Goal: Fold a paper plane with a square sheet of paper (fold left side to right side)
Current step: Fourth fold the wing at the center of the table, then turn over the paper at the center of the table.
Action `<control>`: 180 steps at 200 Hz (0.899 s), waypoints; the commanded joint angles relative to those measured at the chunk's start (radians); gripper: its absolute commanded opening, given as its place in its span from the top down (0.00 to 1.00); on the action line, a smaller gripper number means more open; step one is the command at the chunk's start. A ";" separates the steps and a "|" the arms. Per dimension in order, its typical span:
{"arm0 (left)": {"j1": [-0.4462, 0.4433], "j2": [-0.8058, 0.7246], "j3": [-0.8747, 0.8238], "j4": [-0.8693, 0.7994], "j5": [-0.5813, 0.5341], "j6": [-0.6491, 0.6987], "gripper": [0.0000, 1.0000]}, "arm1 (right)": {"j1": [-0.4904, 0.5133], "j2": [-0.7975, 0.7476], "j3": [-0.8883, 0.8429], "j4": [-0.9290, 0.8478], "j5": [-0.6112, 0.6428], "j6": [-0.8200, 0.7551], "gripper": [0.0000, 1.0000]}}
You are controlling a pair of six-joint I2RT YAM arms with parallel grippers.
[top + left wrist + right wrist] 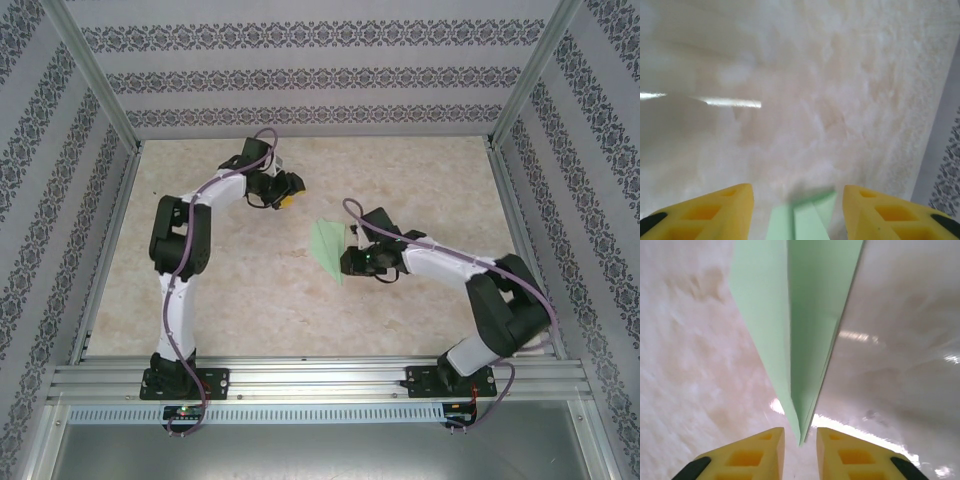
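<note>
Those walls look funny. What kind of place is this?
Probably a robot test booth: the left arm and right arm are bolted to a metal rail, and a metal frame holds patterned wall panels around the table.

White-and-black arms (178, 300), purple cables (262, 134), yellow black-tipped jaws

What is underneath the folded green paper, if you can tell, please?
The pale marbled table shows on both sides of the paper, with nothing poking out from beneath. The patch directly below is covered by its folded layers and cannot be seen.
</note>
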 commanded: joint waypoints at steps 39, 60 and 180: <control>-0.068 -0.250 -0.360 0.280 0.073 -0.091 0.45 | -0.151 -0.250 -0.045 0.060 0.101 -0.048 0.66; -0.120 -0.247 -0.389 0.317 0.083 -0.115 0.45 | -0.200 -0.312 -0.066 0.103 0.090 -0.047 0.62; -0.240 -0.047 -0.269 0.275 0.028 -0.134 0.47 | -0.326 -0.601 -0.255 0.221 0.048 0.016 0.33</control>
